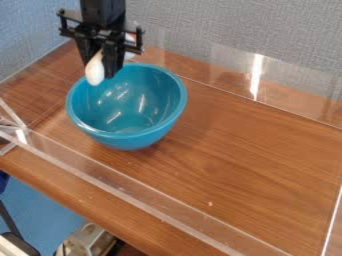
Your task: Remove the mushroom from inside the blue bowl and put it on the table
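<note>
The blue bowl (127,108) sits on the table (241,150) at the left, and its inside shows nothing in it. My gripper (99,70) hangs pointing down above the bowl's far-left rim, shut on the mushroom (95,71). The mushroom's cream-white stem shows between the black fingers; a bit of its cap shows behind them at the right. The mushroom is clear of the bowl's rim, in the air.
Low clear acrylic walls (254,70) edge the tabletop on all sides. A grey-blue wall (201,25) stands behind. Open wood lies to the right of the bowl (254,160).
</note>
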Controlling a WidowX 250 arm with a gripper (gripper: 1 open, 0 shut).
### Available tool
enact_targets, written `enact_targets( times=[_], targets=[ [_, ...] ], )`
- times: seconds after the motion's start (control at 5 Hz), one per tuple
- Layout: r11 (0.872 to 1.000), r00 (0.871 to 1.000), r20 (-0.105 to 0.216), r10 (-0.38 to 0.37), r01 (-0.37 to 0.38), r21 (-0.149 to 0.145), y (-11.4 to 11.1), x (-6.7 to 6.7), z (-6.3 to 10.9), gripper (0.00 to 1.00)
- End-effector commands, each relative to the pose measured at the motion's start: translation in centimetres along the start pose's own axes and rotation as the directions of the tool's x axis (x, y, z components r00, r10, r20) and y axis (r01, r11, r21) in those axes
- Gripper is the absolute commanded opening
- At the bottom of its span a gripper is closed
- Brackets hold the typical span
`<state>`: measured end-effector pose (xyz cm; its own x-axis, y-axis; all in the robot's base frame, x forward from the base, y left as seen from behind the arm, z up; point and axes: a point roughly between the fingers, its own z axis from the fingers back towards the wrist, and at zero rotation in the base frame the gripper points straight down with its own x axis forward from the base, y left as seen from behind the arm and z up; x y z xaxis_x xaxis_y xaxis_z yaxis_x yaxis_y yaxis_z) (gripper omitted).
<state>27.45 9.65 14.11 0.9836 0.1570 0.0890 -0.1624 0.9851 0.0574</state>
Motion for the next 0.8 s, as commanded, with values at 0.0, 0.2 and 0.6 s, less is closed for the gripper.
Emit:
enact_targets(
  times=[0.0,0.2,0.6],
  targets=[
    [0.999,0.994,0.095,-0.051,0.053,-0.012,-1.3,0.5,2.9,0.00],
    [0.996,0.991,0.102,-0.085,0.089,-0.032,-4.1,-0.3,2.6,0.00],
    [0.970,0.970,0.095,-0.223,0.230,-0.072,-13.2,-2.8,0.9,0.00]
  ],
)
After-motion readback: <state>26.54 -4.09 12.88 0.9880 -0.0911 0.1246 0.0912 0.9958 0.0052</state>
